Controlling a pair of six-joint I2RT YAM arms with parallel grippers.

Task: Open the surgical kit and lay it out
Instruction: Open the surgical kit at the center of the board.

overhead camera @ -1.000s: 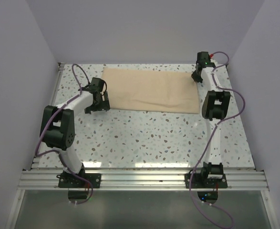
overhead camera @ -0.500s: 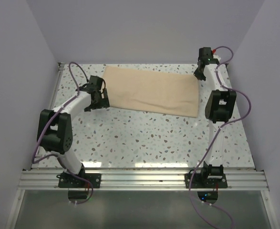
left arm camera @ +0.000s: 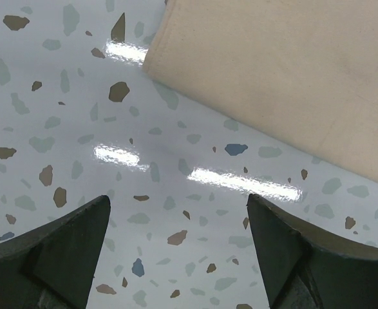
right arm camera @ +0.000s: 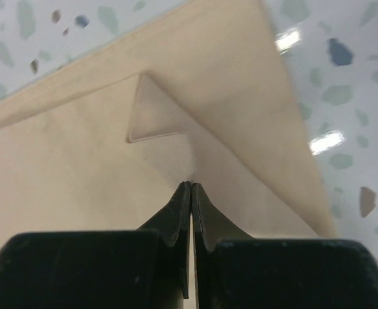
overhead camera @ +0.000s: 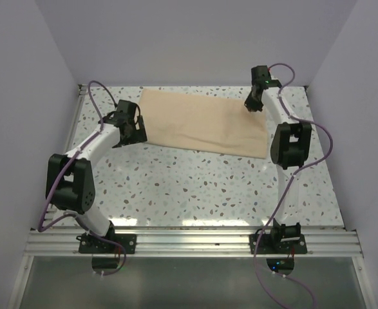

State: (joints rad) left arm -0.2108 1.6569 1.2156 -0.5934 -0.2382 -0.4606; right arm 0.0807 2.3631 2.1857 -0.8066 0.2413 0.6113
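Tan cloth wrap, terrazzo table, lilac walls

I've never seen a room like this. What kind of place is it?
Probably a robot lab's test booth, not a home or hospital: plain lilac walls box in a speckled terrazzo tabletop, and two white-and-black robot arms are bolted to a silver metal rail at its near edge.

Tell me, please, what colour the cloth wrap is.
Plain beige-tan, unpatterned; the cloth wrap shows best in the top external view.
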